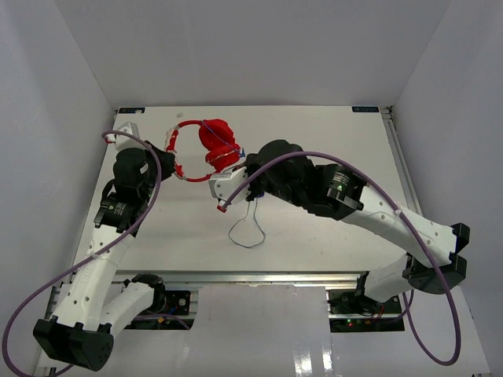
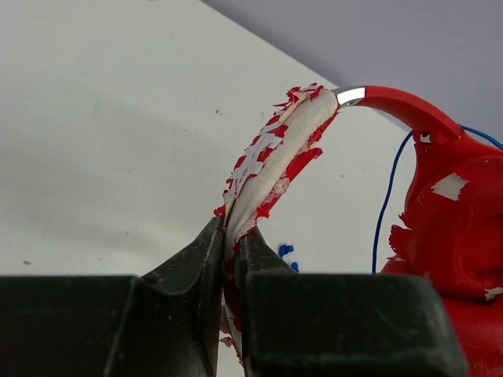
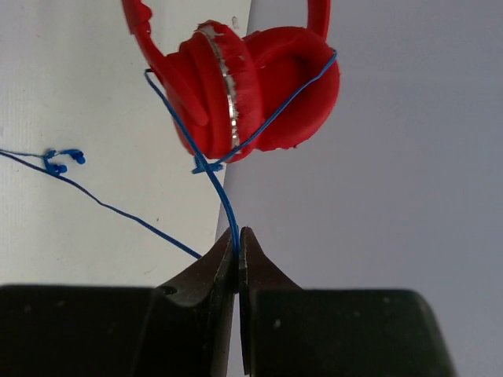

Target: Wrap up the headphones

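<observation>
The red headphones are held above the back middle of the white table. My left gripper is shut on the worn, peeling padding of the headband, with one red earcup to its right in the left wrist view. Just right of the earcups, my right gripper is shut on the thin blue cord. From there the cord runs up and across the two stacked earcups. The slack cord hangs in a loop down to the table.
White walls close in the table at the back and both sides. A metal rail runs along the right edge. Purple arm cables arc over both arms. A small white fitting sits at the back left corner.
</observation>
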You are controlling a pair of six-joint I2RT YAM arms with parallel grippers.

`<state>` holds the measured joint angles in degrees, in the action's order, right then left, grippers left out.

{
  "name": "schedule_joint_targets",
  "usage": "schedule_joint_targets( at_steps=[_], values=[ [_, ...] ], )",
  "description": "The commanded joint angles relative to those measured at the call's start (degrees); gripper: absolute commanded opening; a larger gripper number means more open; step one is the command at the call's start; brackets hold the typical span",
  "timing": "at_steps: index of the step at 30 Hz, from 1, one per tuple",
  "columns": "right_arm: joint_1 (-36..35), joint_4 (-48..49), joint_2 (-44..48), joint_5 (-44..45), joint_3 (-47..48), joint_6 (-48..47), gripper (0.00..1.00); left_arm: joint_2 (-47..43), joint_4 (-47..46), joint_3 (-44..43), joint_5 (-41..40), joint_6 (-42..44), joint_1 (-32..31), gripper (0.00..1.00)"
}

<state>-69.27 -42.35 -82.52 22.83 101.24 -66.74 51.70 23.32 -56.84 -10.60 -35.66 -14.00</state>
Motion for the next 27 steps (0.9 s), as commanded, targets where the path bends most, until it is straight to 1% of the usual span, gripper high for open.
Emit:
schedule_joint_targets(
  at_steps=[1, 9, 13, 14, 18, 27],
  values=[
    [-0.4, 3.1, -2.9, 4.6, 3.0, -3.1, 0.08, -2.2, -3.3, 1.2, 5.3, 3.4, -0.1, 0.00],
    [-0.2, 3.5, -5.7, 4.7, 3.8, -2.8, 0.08, -3.1, -3.0, 4.7, 9.7, 7.0, -0.2, 0.00],
    [0.8, 3.7, -6.3, 4.2, 4.2, -2.4, 0.09, -3.8, -3.1, 6.0, 10.5, 7.8, -0.2, 0.00],
    [1.2, 3.7, -6.5, 4.1, 4.3, -2.3, 0.09, -3.8, -3.1, 6.2, 12.5, 7.8, -0.2, 0.00],
    [2.6, 3.4, -6.6, 1.9, 3.8, -1.1, 0.11, -4.3, -3.7, 7.2, 15.4, 7.8, -0.2, 0.00],
    [6.2, 2.6, -7.3, -5.2, 3.2, 2.1, 0.13, -6.1, -4.6, 8.1, 25.3, 9.2, -0.2, 0.00]
  ],
)
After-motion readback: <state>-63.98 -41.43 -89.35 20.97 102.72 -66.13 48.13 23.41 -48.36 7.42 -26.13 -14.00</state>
